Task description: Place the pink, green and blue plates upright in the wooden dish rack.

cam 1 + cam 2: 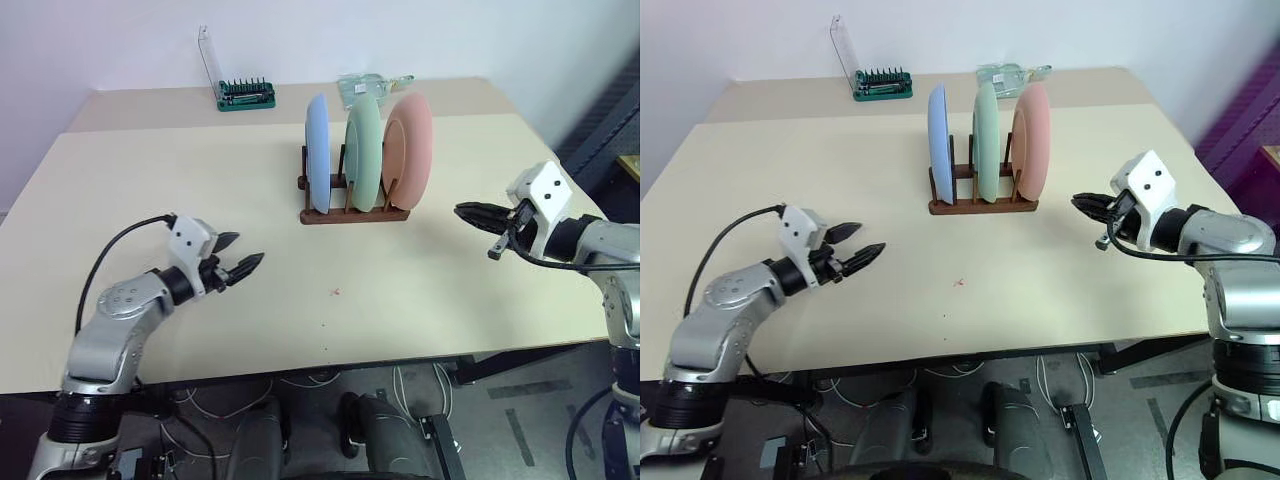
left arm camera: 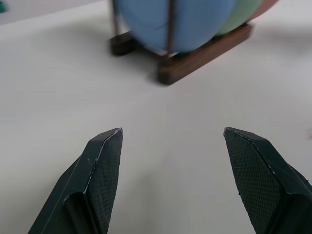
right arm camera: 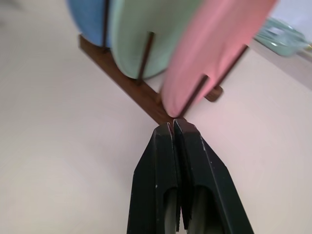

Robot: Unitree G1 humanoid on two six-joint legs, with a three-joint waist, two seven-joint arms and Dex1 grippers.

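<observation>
1. All three plates are seen standing upright in the wooden dish rack, which sits toward the far edge of the surface, roughly midway between its left and right edges.
2. The blue plate occupies the slot at the rack's left end, the green plate the middle, and the pink plate the right end; each is held between thin pegs, and the pink one leans slightly.
3. The left hand is held with its two black fingers spread apart and nothing between them, above the surface near its front-left corner, well apart from the rack.
4. The right hand is shown with its fingers pressed together and empty, over the surface toward its right edge, pointing at the pink plate but apart from it.
5. The placing step is judged to be finished, since no plate is left lying on the surface; the moment is best read as the clearing of both arms from the rack.
6. Little more is called for: both hands are best kept off the plates, so that the leaning pink plate is not knocked from its pegs.
7. A green bit holder and a clear packet lie by the far edge, and no part in the task is judged for them.
</observation>
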